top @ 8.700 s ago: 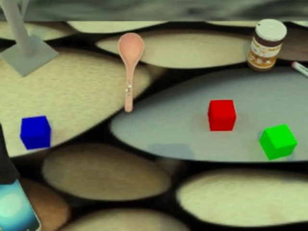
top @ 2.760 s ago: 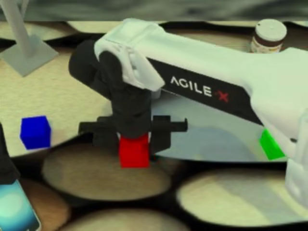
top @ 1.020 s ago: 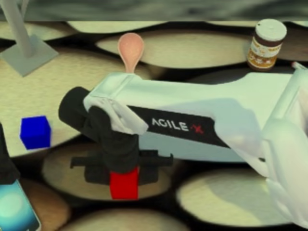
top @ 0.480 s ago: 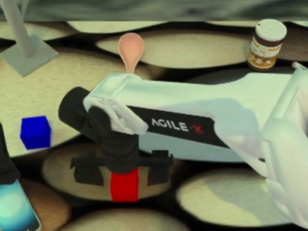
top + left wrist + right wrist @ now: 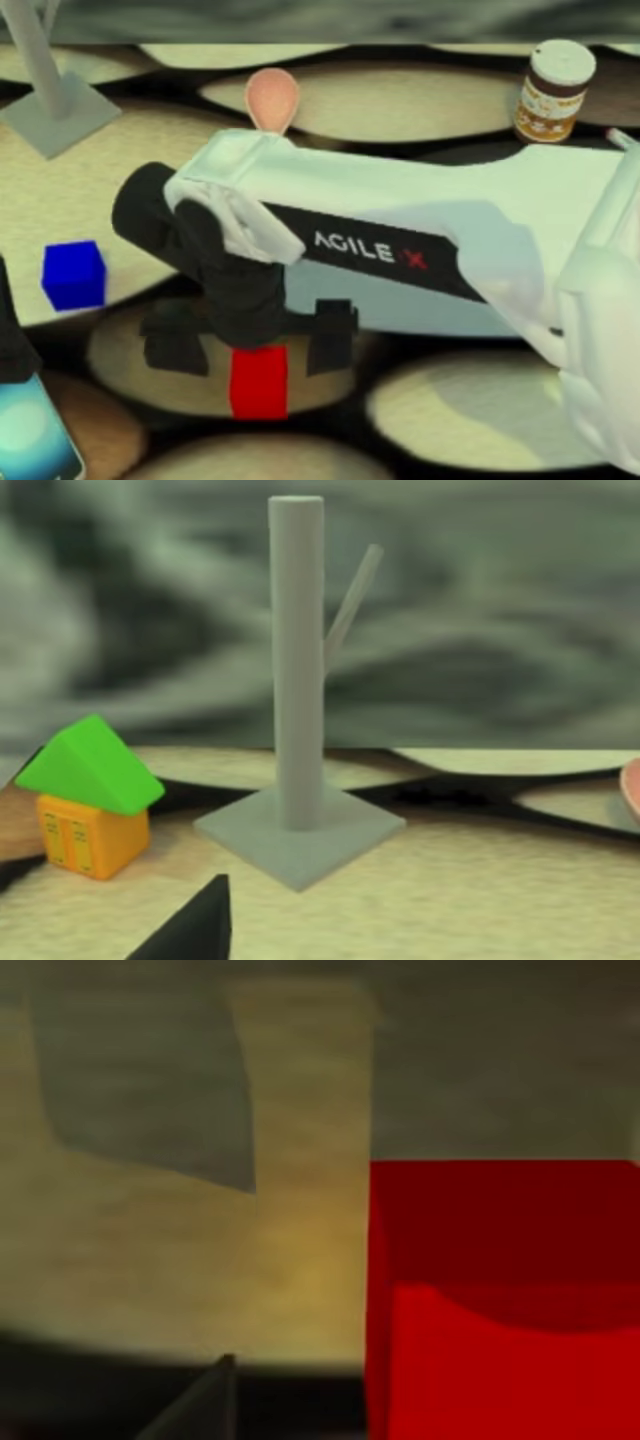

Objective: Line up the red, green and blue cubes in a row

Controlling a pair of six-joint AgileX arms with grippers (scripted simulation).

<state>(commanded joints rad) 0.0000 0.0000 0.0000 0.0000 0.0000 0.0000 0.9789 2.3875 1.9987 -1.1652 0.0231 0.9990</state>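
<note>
The right tool, fingers spread wide to either side, hovers over the red cube, which sits free on the surface near the middle of its front edge. The blue cube lies well apart toward the left edge; the green cube is hidden beneath the arm. The left tool is parked off the front-left corner, its state impossible to tell.

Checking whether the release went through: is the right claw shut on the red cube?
No: in the top view the right claw stands open, its fingers spread apart from the red cube on both sides.
</note>
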